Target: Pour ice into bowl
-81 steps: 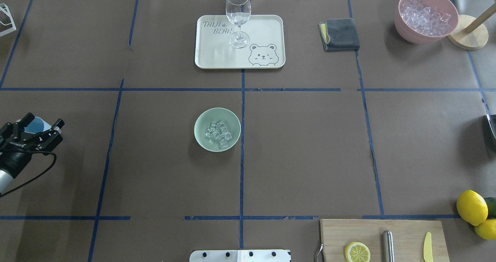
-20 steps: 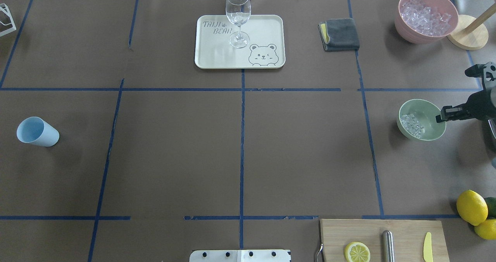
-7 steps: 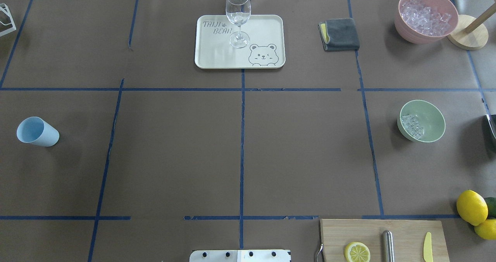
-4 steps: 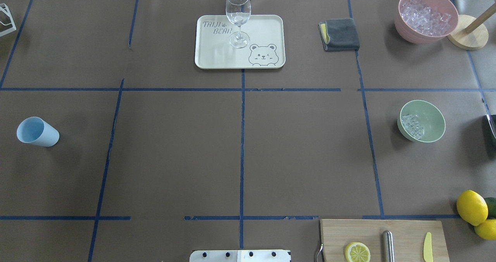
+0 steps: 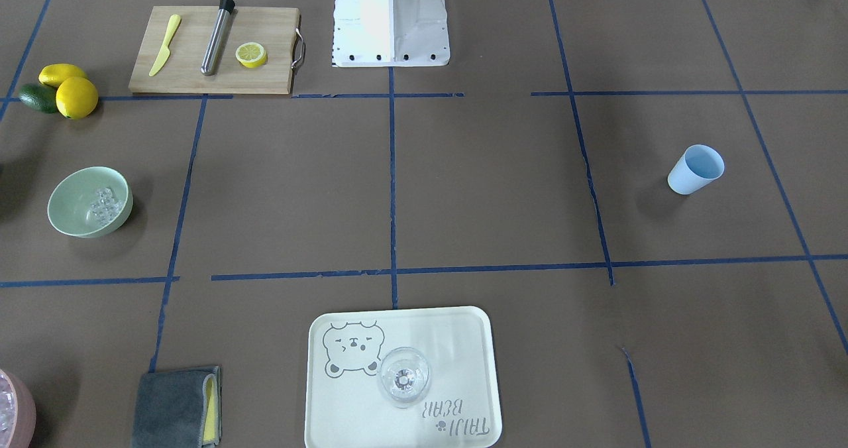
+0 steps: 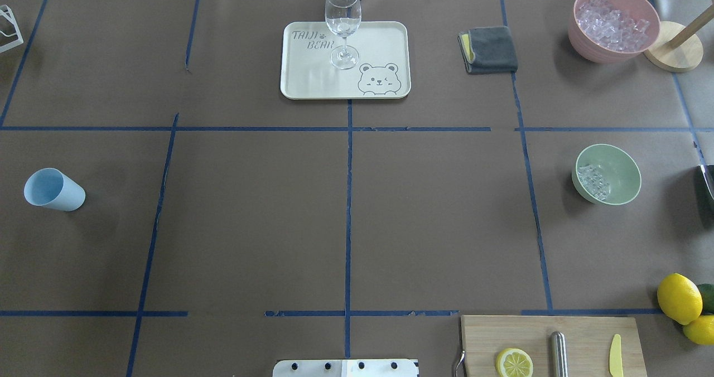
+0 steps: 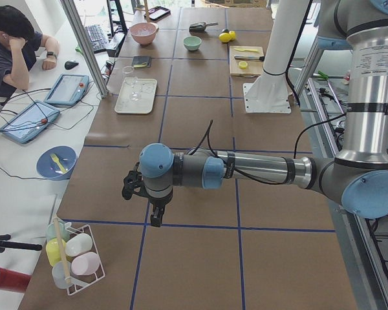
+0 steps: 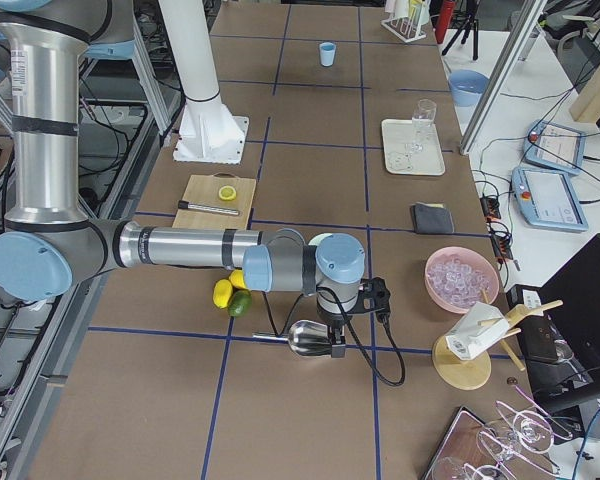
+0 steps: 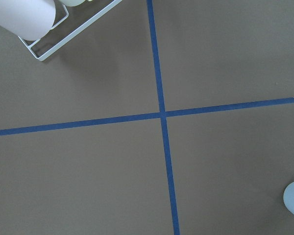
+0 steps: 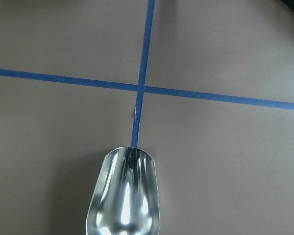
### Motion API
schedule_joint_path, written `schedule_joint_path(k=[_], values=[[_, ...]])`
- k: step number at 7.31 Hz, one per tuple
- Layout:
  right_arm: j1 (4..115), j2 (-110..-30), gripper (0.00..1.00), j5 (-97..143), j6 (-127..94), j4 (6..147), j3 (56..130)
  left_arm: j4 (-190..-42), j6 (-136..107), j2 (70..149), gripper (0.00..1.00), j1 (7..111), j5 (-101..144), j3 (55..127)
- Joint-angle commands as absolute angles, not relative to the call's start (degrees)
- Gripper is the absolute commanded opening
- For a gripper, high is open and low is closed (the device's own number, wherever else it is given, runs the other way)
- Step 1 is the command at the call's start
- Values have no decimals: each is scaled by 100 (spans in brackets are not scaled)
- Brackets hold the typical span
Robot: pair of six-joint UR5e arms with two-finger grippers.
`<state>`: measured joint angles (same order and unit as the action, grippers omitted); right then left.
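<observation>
The bowl stands upright on the desk toward its right end. It is just right of a line of blue tape and apart from everything else. The ice lies heaped against the bowl's inner wall, on the left side in the overhead view.

The other things keep to the margins:
- The blue cup is near the left edge.
- The tray with a wine glass is at the middle of the far edge.
- A grey cloth and a pink bowl (piled with more clear cubes) sit toward the far right corner.
- A cutting board and lemons lie along the near right edge.

The widest stretch of brown covering runs between the cup and the bowl.

The left pincer hangs over the desk's left end, near a wire rack. The right pincer hangs over the right end, near a metal scoop lying on the desk. Each pincer shows only in a side view, and the wrist cameras catch no fingers. Both are wide open.
</observation>
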<state>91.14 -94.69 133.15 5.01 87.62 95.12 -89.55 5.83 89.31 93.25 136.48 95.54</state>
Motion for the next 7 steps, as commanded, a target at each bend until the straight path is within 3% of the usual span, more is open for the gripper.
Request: schedule_joint_path(k=[1,7], values=[[9088,-9780,100,13359,545,8614,9423,-9000,615,8886,100,9325,13658,9554],[9079,-9914,100,13359,545,8622,9545,-8983,624,8868,100,9308,13658,9334]])
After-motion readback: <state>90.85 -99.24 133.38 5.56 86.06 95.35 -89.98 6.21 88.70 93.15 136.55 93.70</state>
